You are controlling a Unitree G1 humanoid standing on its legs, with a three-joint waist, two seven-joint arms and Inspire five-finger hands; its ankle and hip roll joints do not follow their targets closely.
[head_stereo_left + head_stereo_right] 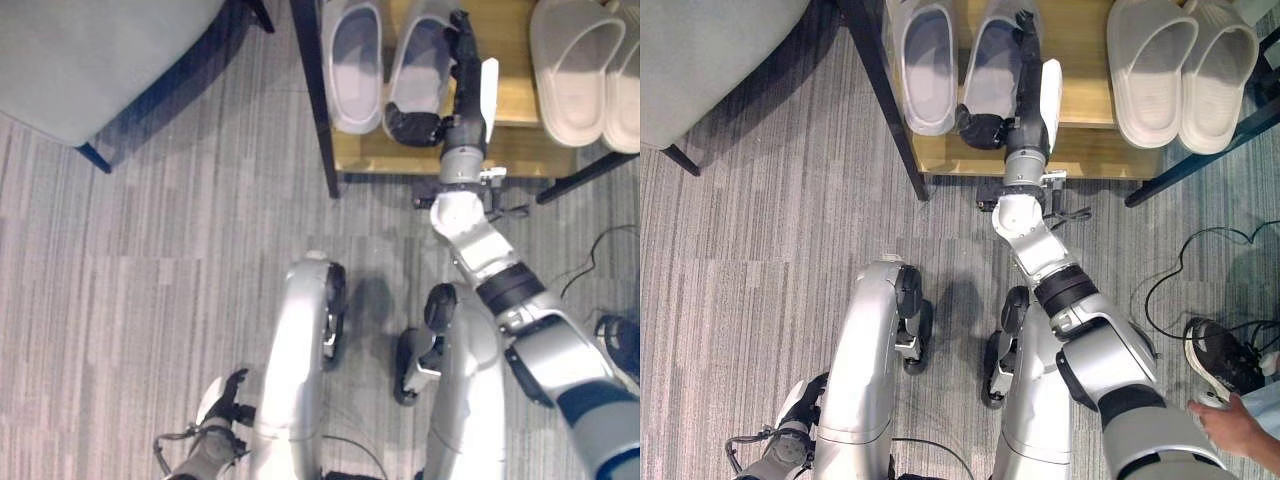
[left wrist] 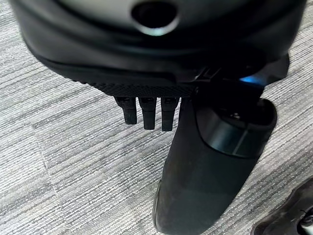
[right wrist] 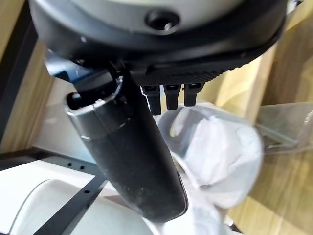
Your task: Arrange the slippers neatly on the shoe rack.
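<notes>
The right hand (image 1: 455,95) is moving open just above the right slipper of the grey pair (image 1: 418,60) on the wooden shoe rack (image 1: 440,150), fingers straight along its edge and the thumb curling over its heel; a pale pair (image 1: 1180,65) is sitting well apart on the same shelf. These slippers are looking light, soft and bendy, best taken at the heel or side wall. The right wrist view is showing the slipper's opening close beyond the fingers; the left wrist view is showing the left hand (image 2: 146,110) hanging relaxed over carpet (image 2: 58,161).
</notes>
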